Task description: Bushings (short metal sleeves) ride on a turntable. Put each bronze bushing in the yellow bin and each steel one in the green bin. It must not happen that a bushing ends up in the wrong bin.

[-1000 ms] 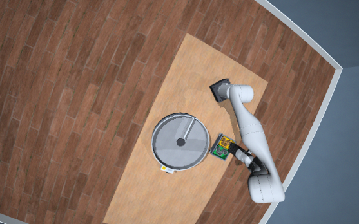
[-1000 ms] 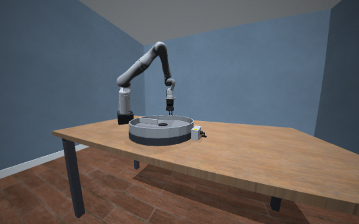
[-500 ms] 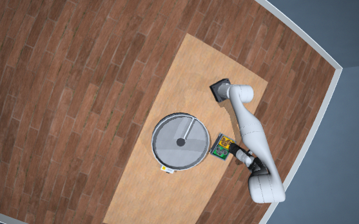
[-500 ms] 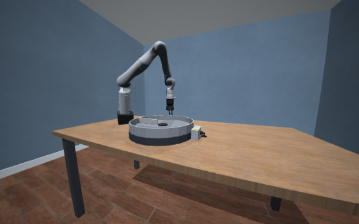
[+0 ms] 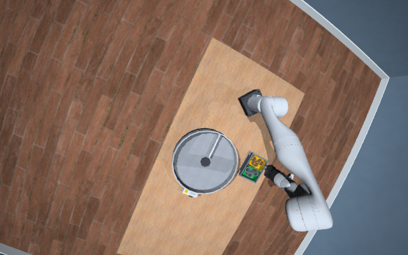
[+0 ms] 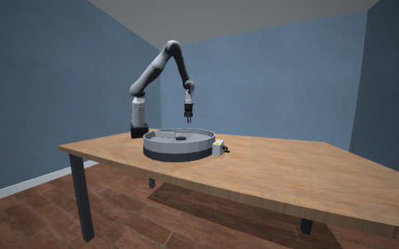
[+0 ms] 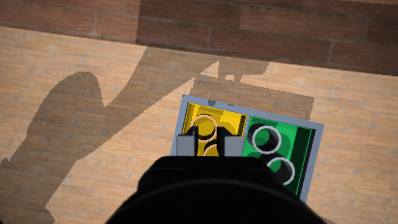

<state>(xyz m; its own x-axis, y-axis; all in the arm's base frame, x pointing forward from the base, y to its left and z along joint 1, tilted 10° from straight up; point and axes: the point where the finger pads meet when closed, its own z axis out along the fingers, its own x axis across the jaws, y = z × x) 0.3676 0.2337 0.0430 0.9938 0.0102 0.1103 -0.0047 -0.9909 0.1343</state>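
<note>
The turntable (image 5: 191,176) (image 6: 178,147) is a round grey tray with a raised rim, a dark hub and a straight bar; no bushing shows on it. The yellow bin (image 5: 265,161) (image 7: 230,114) and the green bin (image 5: 254,178) (image 7: 286,131) sit side by side in one grey box. Bronze bushings stand in the yellow bin, one ring (image 7: 204,115) clear and another partly hidden by my gripper. Two steel bushings, one upper (image 7: 266,126) and one lower (image 7: 280,158), stand in the green bin. My gripper (image 6: 189,121) (image 7: 207,137) is partly open and empty, above the bins.
The wooden table (image 5: 182,220) (image 6: 282,168) carries everything. A small white box with a yellow mark (image 5: 190,192) (image 6: 218,147) is at the turntable's outer side. The arm's dark base (image 5: 246,104) (image 6: 139,132) stands on the table beyond the bins.
</note>
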